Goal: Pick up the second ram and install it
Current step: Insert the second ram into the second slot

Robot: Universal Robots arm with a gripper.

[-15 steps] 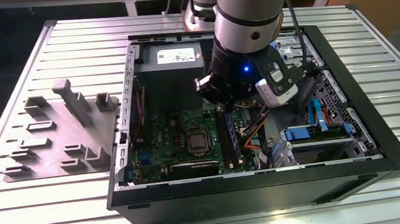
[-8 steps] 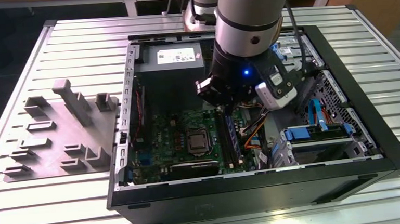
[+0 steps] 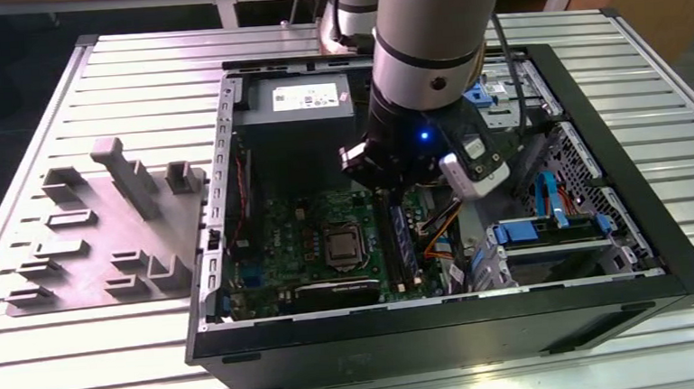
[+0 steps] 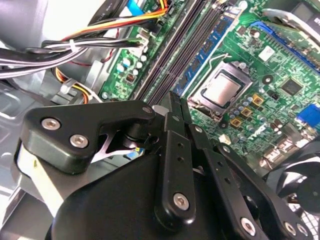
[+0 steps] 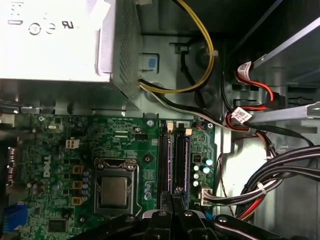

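Observation:
The second ram (image 4: pixel 209 49), a narrow blue stick, stands on edge in a memory slot beside the CPU socket (image 4: pixel 222 90) of the green motherboard (image 3: pixel 278 253). In the exterior view the second ram (image 3: pixel 402 241) runs toward the case's near edge. It appears edge-on as a dark strip (image 5: pixel 175 160) in the first wrist view. My gripper (image 4: pixel 175 102) is shut, its black fingers pressed together, tips right at the stick. Whether they touch it I cannot tell. From outside, the gripper (image 3: pixel 383 188) hangs low inside the open case.
The grey power supply (image 3: pixel 305 98) sits at the case's back. Bundled cables (image 5: pixel 280 170) and a blue-trimmed drive bay (image 3: pixel 543 228) crowd the exterior view's right. A grey fixture tray (image 3: pixel 108 227) lies on the table outside the case wall (image 3: pixel 452 333).

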